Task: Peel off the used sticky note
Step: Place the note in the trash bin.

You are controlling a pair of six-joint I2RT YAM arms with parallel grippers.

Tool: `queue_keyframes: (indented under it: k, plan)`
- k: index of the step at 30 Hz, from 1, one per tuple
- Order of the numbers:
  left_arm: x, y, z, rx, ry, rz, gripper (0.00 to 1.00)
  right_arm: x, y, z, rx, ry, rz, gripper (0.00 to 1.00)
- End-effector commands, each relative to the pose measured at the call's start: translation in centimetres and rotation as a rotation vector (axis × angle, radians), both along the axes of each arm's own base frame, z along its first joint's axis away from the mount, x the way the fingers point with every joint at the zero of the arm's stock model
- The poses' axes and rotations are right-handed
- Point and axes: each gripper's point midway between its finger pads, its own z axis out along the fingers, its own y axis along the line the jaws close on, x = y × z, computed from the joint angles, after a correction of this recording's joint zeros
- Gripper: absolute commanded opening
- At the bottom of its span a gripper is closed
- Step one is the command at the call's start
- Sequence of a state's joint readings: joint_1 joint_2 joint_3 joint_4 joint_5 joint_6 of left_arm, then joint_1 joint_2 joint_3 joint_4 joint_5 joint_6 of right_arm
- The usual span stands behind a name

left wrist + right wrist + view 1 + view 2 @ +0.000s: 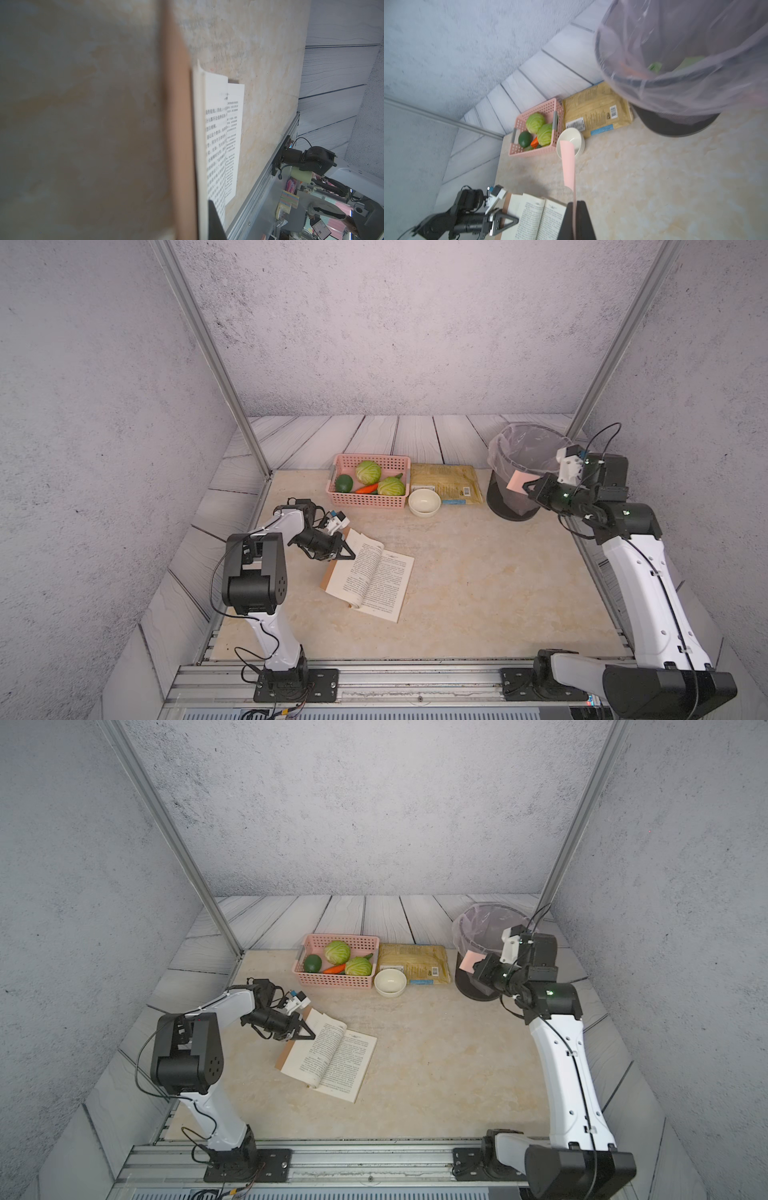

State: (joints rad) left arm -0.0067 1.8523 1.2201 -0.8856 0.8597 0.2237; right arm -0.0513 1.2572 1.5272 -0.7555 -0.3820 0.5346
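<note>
The pink sticky note (516, 481) (471, 961) (567, 166) hangs in the air beside the front wall of the bin, off the book. My right gripper (528, 486) (480, 968) (574, 202) is shut on one edge of it. An open book (376, 578) (338, 1058) (538, 218) lies on the table at centre left. My left gripper (351, 557) (311, 1037) (207, 205) is shut on the book's left side. One dark finger (215, 221) lies on the page and the brown cover (178, 145) hides the other.
A black mesh bin (505, 506) (675, 126) with a clear liner stands at the back right. A pink basket (365, 501) of vegetables, a white bowl (424, 502) and a yellow packet (446, 483) stand along the back. A metal rail runs along the table's front edge.
</note>
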Motion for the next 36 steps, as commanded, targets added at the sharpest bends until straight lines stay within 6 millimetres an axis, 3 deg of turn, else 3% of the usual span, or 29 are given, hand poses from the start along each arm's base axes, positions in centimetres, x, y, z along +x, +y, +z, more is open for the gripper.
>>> queue_keyframes:
  k: [1,9,14,19,21,24,26,29,33,36]
  plan:
    - [-0.1,0.5,-1.1,0.024,0.011,-0.005,0.00,2.1,-2.7,-1.7,-0.002,0.098,-0.068,0.00]
    - [0.0,0.4,-0.9,0.016,0.010,-0.005,0.00,9.7,-9.3,0.3,-0.048,0.040,-0.274,0.00]
    - [-0.1,0.4,-0.9,0.010,0.012,-0.005,0.00,14.4,-10.3,-1.4,-0.069,0.071,-0.264,0.00]
    - [-0.1,0.3,-0.8,0.007,0.011,-0.005,0.00,17.5,-11.3,-3.4,-0.093,0.113,-0.269,0.01]
    - [-0.1,0.3,-0.7,0.008,0.007,-0.005,0.00,18.3,-11.5,-4.2,-0.102,0.127,-0.266,0.08]
    - [0.0,0.4,-0.6,0.010,0.003,-0.004,0.00,19.1,-11.7,-5.0,-0.108,0.143,-0.258,0.29]
    - [0.0,0.4,-0.6,0.010,0.003,-0.004,0.00,19.2,-11.6,-5.0,-0.110,0.143,-0.255,0.51]
    - [0.0,0.4,-0.6,0.009,0.003,-0.006,0.00,18.7,-11.6,-3.9,-0.116,0.123,-0.257,0.73]
    - [0.0,0.4,-0.6,0.008,0.001,-0.005,0.00,17.6,-11.2,-1.2,-0.115,0.060,-0.248,0.91]
    - [0.0,0.3,-0.6,0.008,0.002,-0.006,0.00,16.7,-10.6,0.9,-0.098,0.015,-0.238,0.92]
